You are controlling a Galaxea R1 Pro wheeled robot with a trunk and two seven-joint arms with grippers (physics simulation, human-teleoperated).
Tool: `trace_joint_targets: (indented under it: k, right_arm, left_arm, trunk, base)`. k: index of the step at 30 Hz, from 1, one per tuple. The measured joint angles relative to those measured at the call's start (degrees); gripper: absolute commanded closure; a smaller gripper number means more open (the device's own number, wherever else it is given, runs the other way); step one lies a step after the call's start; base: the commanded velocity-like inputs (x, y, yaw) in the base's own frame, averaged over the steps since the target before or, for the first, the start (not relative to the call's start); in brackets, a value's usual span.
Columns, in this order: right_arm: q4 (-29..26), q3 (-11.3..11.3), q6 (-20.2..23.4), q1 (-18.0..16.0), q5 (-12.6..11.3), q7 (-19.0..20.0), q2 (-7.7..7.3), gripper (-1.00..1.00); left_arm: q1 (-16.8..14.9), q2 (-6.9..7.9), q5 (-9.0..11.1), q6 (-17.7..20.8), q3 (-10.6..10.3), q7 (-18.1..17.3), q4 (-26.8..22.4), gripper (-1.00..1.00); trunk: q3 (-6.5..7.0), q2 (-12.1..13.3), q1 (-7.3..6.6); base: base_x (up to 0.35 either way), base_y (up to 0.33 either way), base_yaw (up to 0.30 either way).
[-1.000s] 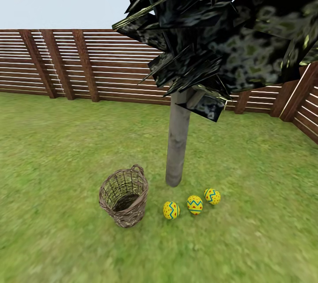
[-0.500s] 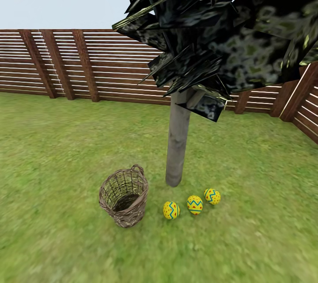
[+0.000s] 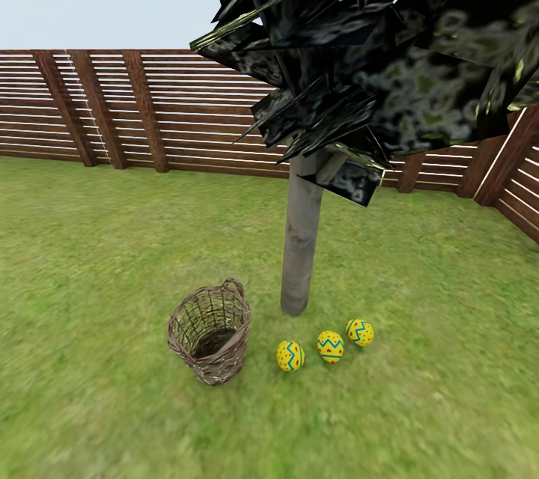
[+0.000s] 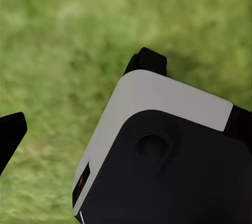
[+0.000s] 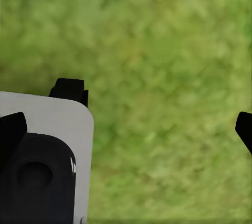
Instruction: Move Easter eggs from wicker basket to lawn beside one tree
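Eggs first: all three Easter eggs lie on the lawn (image 3: pixel 112 254), none in the wicker basket (image 3: pixel 210 334). Taking the tree's trunk (image 3: pixel 302 239) as the landmark, the nearest egg to the camera (image 3: pixel 290 355) sits just in front of the trunk's foot, the middle egg (image 3: pixel 330 346) beside it to the right, and the third egg (image 3: pixel 360 332) a little further right again, level with the base of the trunk. They form a short row, apart from one another and near the trunk.

Left of the trunk and nearer the camera, the basket stands upright on the grass, its loop handle on the rim turned toward the trunk; what shows of its inside through the mouth looks empty.

Compared with the two head pictures from the last second, nothing has shifted: eggs, basket and the view itself sit exactly as they did. I judge from the eggs still on the lawn that the placing is not done and the task stands incomplete.

In the wrist views, the right gripper (image 5: pixel 128 129) hangs wide open over bare grass, holding nothing. Of the left gripper (image 4: pixel 10 135) one dark fingertip shows beside a white-and-black robot housing (image 4: pixel 168 145); how far it is open I cannot tell.

Behind the tree runs the brown slatted fence (image 3: pixel 187 112), beneath dark foliage (image 3: pixel 374 52).
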Motion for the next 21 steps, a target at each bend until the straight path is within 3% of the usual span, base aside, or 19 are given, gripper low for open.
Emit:
trace_joint_targets:
  k: [21]
  right_arm:
    - [0.0,0.0,0.0,0.0,0.0,0.0,0.00,-1.00]
  left_arm:
    - [0.0,0.00,0.0,0.0,0.0,0.0,0.0,-1.00]
  trunk:
    - [0.00,0.0,0.00]
  base:
    - [0.000,0.000,0.000]
